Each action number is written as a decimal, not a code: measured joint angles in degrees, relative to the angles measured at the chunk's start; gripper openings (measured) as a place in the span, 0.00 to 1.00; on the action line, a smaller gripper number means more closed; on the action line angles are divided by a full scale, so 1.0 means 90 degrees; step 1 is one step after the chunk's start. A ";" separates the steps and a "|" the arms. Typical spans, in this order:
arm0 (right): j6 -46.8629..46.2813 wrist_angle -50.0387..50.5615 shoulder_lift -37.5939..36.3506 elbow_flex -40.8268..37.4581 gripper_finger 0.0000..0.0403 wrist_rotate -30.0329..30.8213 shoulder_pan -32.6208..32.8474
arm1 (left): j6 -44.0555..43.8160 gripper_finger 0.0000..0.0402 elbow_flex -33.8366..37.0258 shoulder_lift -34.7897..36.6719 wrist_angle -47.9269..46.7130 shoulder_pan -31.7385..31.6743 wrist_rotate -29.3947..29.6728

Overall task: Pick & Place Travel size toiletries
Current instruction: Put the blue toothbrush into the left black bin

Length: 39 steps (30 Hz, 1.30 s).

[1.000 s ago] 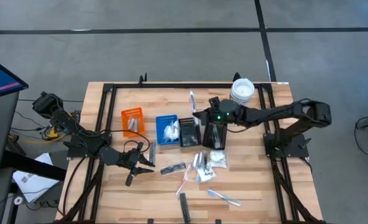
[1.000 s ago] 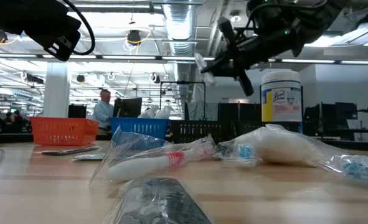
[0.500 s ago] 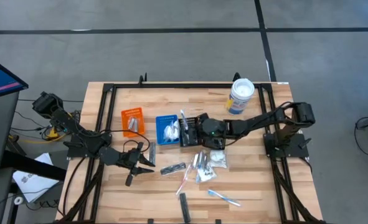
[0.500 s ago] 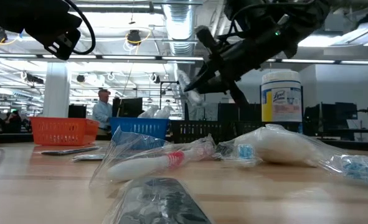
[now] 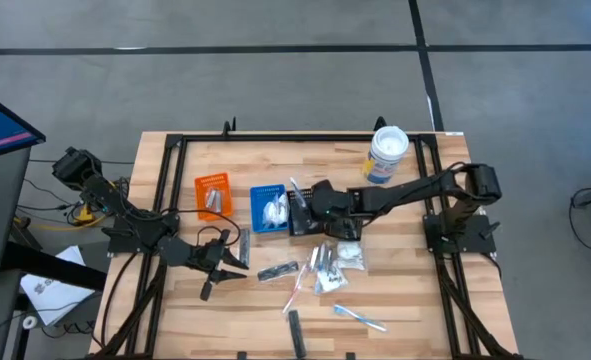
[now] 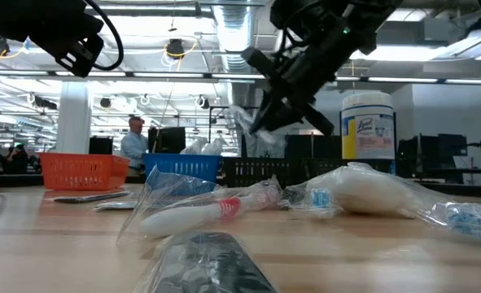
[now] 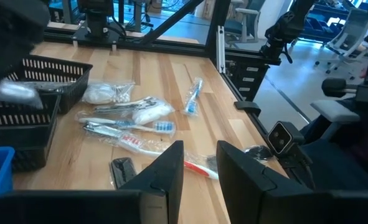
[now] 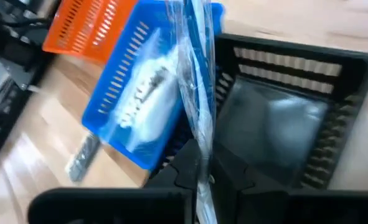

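Right gripper (image 8: 202, 171) clamped on clear-wrapped stick (image 8: 196, 74), long axis pointing away over the blue bin (image 8: 140, 106)

Both arms are matte black, built of 6 chunky jointed segments on black bases bolted to a black frame. The left arm (image 5: 140, 232) trails black cables near its shoulder, with a spot of yellow wiring beside it. The right arm (image 5: 430, 187) is a long slender link ending in a bulkier wrist block. Each of the 2 fingers (image 7: 162, 177) on the left arm is a flat, squared, dark plastic blade with bevelled edges.
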<state>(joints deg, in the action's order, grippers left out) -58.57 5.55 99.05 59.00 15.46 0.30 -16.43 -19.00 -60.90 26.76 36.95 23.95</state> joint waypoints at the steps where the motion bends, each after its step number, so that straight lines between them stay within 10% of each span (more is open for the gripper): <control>1: 0.0000 -0.0120 0.0108 0.0029 0.04 0.0010 0.0000 | 0.0001 0.22 0.0000 0.0000 -0.0002 0.0000 -0.0001; 25: 0.0122 0.0177 0.0485 0.0007 0.14 -0.0234 -0.0078 | 0.0088 0.22 0.0005 0.0000 0.0037 0.0027 -0.0001; 39: 0.1926 -0.0141 -0.0397 0.0472 0.28 -0.0673 0.0142 | 0.0088 0.22 0.0005 0.0000 0.0034 0.0024 -0.0001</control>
<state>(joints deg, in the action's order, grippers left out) -41.23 4.28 95.48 63.25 9.40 1.57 -15.64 -18.96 -60.90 27.07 37.17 23.94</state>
